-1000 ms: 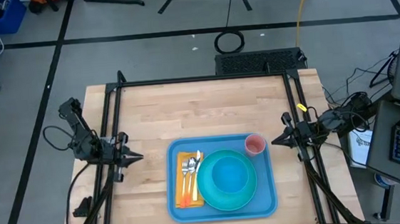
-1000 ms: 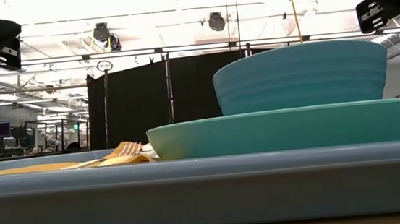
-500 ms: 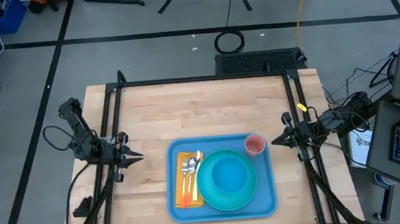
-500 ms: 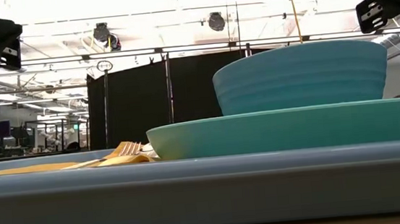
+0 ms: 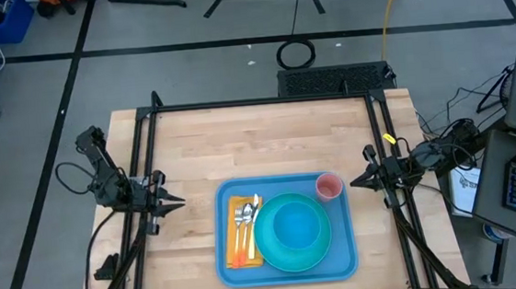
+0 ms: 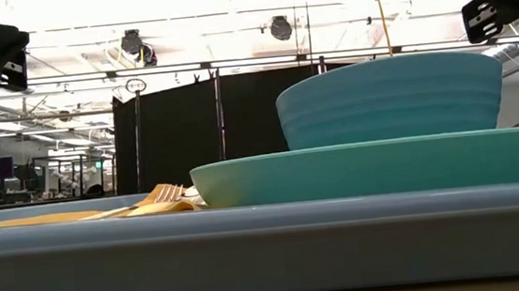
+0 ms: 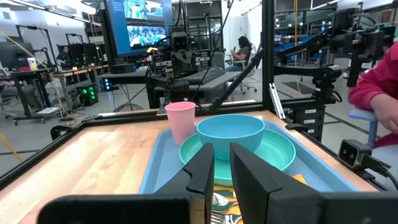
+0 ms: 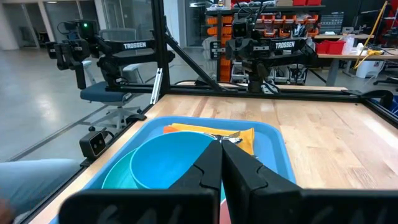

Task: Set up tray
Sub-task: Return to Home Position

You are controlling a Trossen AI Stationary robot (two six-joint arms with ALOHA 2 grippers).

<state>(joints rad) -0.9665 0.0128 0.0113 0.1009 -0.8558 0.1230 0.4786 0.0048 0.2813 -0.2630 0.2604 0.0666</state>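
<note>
The blue tray (image 5: 287, 278) lies flat on the near middle of the wooden table. On it a teal plate (image 5: 268, 247) carries a teal bowl (image 5: 294, 227). A pink cup (image 5: 329, 187) stands upright in the tray's far right corner. A yellow-orange napkin (image 5: 234, 257) with cutlery (image 5: 245, 217) on top lies along the tray's left side. My left gripper (image 5: 181, 203) hovers left of the tray, slightly open with nothing between its fingers (image 7: 222, 155). My right gripper (image 5: 353, 182) hovers right of the tray, shut and empty (image 8: 221, 149).
Black frame rails (image 5: 148, 153) run along the table's left, right and far edges. Bare wood (image 5: 266, 135) fills the table's far half. A person's red sleeve (image 7: 379, 93) shows beyond the table's near edge in the left wrist view.
</note>
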